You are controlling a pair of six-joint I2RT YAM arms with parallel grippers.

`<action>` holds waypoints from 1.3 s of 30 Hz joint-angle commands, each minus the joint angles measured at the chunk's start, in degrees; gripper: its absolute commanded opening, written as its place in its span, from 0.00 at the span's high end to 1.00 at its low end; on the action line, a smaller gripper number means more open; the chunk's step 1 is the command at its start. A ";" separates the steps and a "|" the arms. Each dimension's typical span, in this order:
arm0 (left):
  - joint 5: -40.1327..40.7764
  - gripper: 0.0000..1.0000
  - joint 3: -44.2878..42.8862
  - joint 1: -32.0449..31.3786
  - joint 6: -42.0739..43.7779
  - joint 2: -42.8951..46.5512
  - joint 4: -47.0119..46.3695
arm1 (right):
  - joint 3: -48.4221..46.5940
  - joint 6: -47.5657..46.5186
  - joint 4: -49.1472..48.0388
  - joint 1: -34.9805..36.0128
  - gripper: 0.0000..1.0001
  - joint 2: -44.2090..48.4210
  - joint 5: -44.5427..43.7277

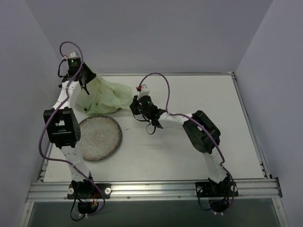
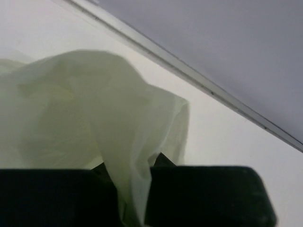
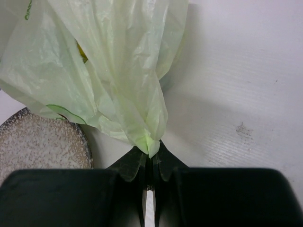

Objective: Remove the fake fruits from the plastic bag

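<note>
Plastic bag (image 1: 108, 96): held between both grippers.
Fake fruit (image 3: 83, 52): yellow, glimpsed through film, ahead-left of right gripper (image 3: 149, 155).
Print (image 3: 28, 10): green marks, unreadable.
Left gripper (image 2: 134, 198): clamped on film; table edge (image 2: 199, 80) ahead.
Right gripper: clamped on bag corner; plate (image 3: 38, 142) left, bare table (image 3: 236, 94) right.

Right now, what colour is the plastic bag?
The plastic bag is pale, translucent green, clearest in the right wrist view.

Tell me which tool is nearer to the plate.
Right. The right tool, pinching the plastic bag, sits just beyond the plate on its right; the left tool grips the bag farther back.
</note>
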State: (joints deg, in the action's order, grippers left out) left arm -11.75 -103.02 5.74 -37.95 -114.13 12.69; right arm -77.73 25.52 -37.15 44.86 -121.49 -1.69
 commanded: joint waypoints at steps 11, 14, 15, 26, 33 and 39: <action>1.02 0.98 24.18 13.15 -0.37 10.32 -1.44 | 1.80 2.96 -3.63 1.54 1.00 -1.73 1.08; 3.92 0.98 26.29 13.25 2.00 14.01 1.19 | 0.92 2.87 -3.46 2.86 0.99 -2.61 1.08; 4.36 0.98 27.16 13.25 2.27 15.85 1.46 | 1.27 3.04 -3.72 3.04 0.98 -2.35 2.91; 6.57 0.98 29.64 13.07 5.70 14.99 4.10 | 4.96 -2.66 3.82 2.51 0.13 8.89 3.01; 6.21 0.98 26.64 11.32 6.40 10.86 1.65 | 0.32 -14.68 16.64 1.64 0.01 16.11 3.71; 6.30 0.98 27.53 11.31 6.14 9.19 0.49 | -18.72 -19.71 24.75 0.14 0.00 4.71 13.18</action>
State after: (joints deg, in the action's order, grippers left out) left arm -6.09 -72.42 16.99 -32.91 -104.95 14.09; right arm -88.12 11.29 -18.72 45.98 -110.89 5.02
